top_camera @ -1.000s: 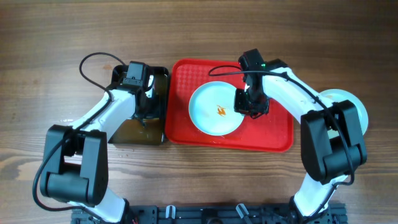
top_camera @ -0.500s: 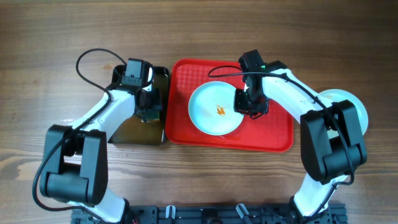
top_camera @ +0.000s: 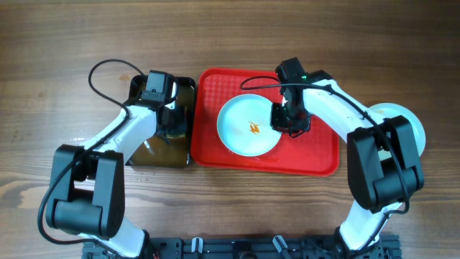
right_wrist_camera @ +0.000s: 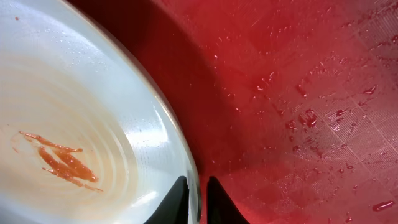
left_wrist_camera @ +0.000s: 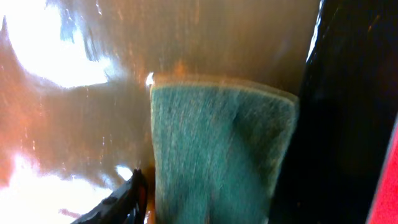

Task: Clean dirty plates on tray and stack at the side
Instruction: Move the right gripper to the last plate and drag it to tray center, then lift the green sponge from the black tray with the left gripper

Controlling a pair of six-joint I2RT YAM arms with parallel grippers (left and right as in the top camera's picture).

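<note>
The tray (top_camera: pixel 316 155) is lying at the middle of the table, and one plate (top_camera: pixel 241 133) is sitting on its left half with an orange-brown smear (top_camera: pixel 255 128) near its centre. The right gripper (top_camera: pixel 287 124) is reaching down at the plate's right edge. In the right wrist view its fingertips (right_wrist_camera: pixel 178 200) are straddling the rim, one on the inside and one on the outside. The gap between them is narrow, so they are pinching the plate there. The plate is resting on the tray, and droplets are showing on the red surface beside it. An other plate (top_camera: pixel 415 124) is lying on the table well to the right of the tray, partly hidden by the right arm; whether more than one is stacked there cannot be told. The left gripper (top_camera: pixel 170 132) is hanging over the pan (top_camera: pixel 154 155), which is standing just beside the tray's left edge and is holding brownish liquid. In the left wrist view the sponge (left_wrist_camera: pixel 217 155) is reaching out from the gripper over that liquid. Only one finger (left_wrist_camera: pixel 124 200) is showing, at the sponge's left side, and the gripper is about half open.
</note>
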